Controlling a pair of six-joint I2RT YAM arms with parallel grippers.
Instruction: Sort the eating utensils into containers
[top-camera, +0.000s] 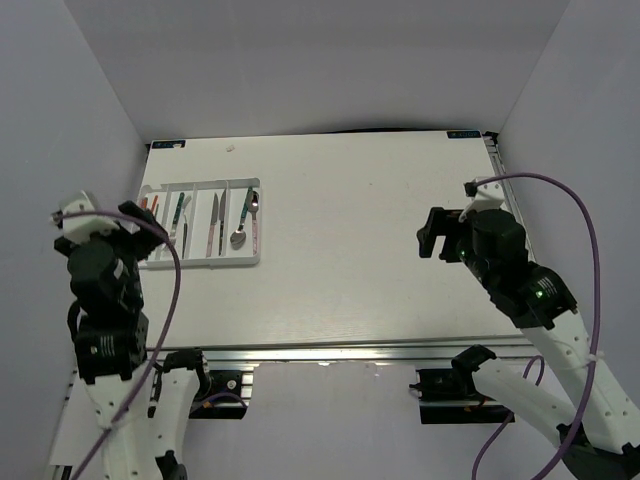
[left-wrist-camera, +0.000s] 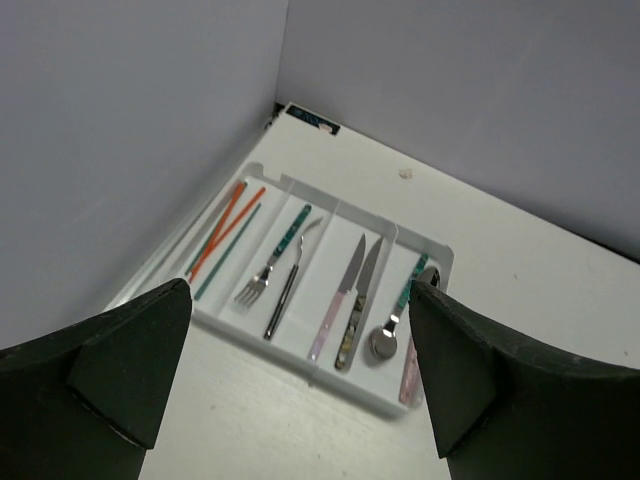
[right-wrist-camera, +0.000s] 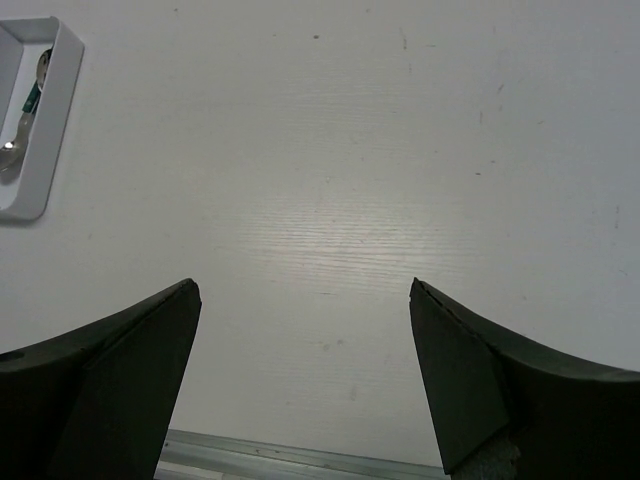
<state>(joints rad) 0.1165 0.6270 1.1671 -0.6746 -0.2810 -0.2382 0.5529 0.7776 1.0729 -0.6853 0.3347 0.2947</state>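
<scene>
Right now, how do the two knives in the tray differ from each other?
The pink-handled knife has a plain pale pink handle, while the dark-handled knife has a mottled, patterned one. The pink-handled knife lies on the side nearer the forks; the dark-handled knife lies on the side nearer the spoon. Both lie flat, side by side in one slot of the white tray, with their blades pointing the same way, toward its far end.
</scene>
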